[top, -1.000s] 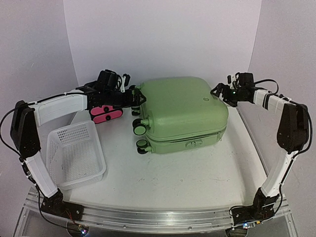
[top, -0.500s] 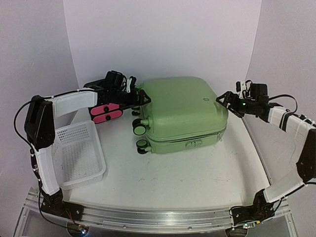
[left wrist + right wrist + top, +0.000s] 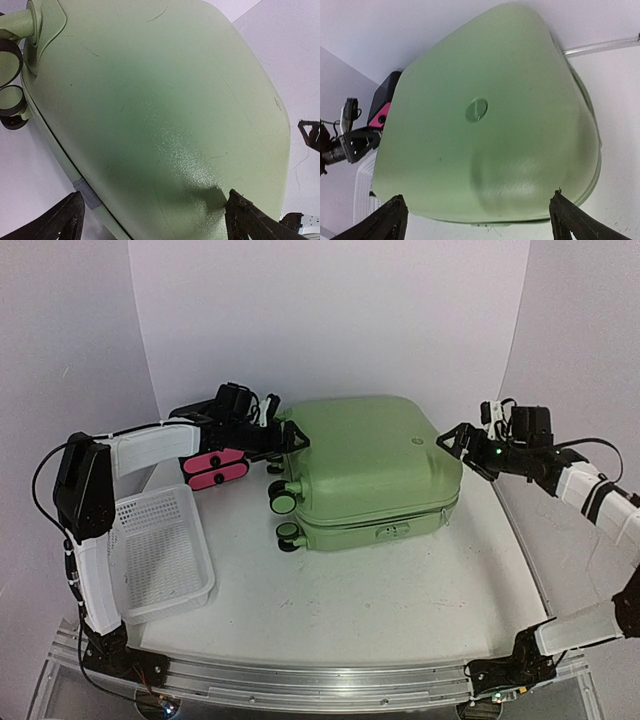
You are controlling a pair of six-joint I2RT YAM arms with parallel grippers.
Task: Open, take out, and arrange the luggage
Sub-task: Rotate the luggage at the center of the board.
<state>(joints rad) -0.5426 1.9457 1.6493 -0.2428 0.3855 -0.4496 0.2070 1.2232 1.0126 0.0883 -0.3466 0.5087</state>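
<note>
Left gripper (image 3: 291,437) has its two black fingers spread wide, holding nothing, at the far left corner of the luggage (image 3: 370,465), just above its black wheels (image 3: 284,498). Whether a fingertip touches the shell cannot be told. Right gripper (image 3: 456,444) is also spread wide and empty, just beside the suitcase's right edge.

The light-green hard-shell suitcase lies flat and closed at the middle of the white table (image 3: 400,585), toward the back (wheels to the left, zipper seam facing the arms). Both wrist cameras look across its smooth lid.

A small black drawer box with pink fronts (image 3: 215,468) sits just left of the suitcase. A white perforated basket (image 3: 198,540) stands nearer, under the left arm.
</note>
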